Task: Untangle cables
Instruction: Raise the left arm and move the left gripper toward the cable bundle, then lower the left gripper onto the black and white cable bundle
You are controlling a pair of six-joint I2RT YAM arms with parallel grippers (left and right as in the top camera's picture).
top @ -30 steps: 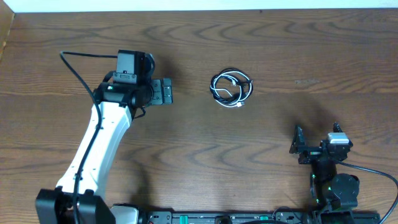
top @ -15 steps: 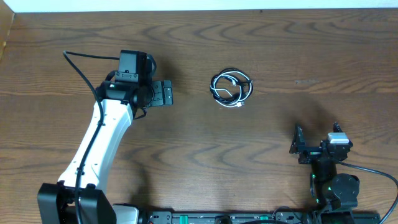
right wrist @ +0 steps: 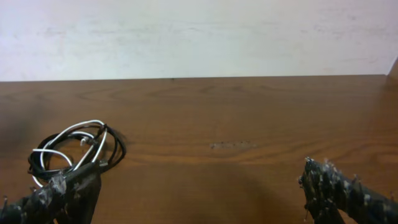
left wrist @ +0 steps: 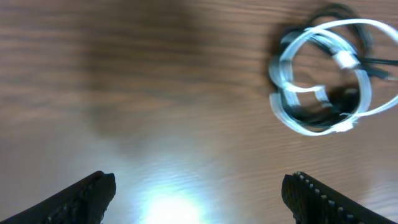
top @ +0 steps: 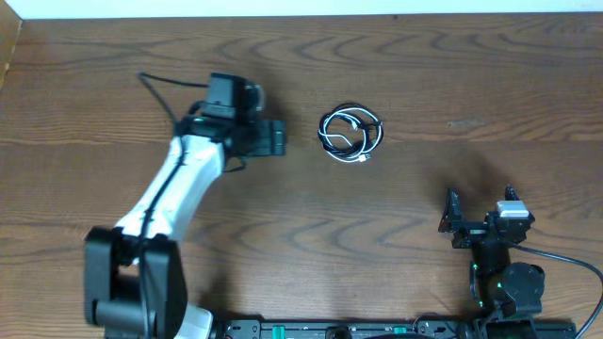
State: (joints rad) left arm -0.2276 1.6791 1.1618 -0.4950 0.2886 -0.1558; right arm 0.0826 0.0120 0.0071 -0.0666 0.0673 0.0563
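Wooden table (top: 424,75), coiled cables (top: 350,132); both together only overhead: left gripper (top: 281,138), right gripper (top: 448,215), jaws apart, empty.

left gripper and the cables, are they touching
Apart. The overhead view shows bare table between the left gripper and the cables.

The brown wood-grain tabletop (top: 424,66) lies bare on every side of the small coil of thin black and white cables (top: 350,132), so the coil can be approached from any direction. Only open wood is seen between it and the black two-finger left gripper (top: 271,138). The black right gripper (top: 451,223) is found well apart, on the right side of the table. The far edge is bounded by a pale wall (right wrist: 199,31).
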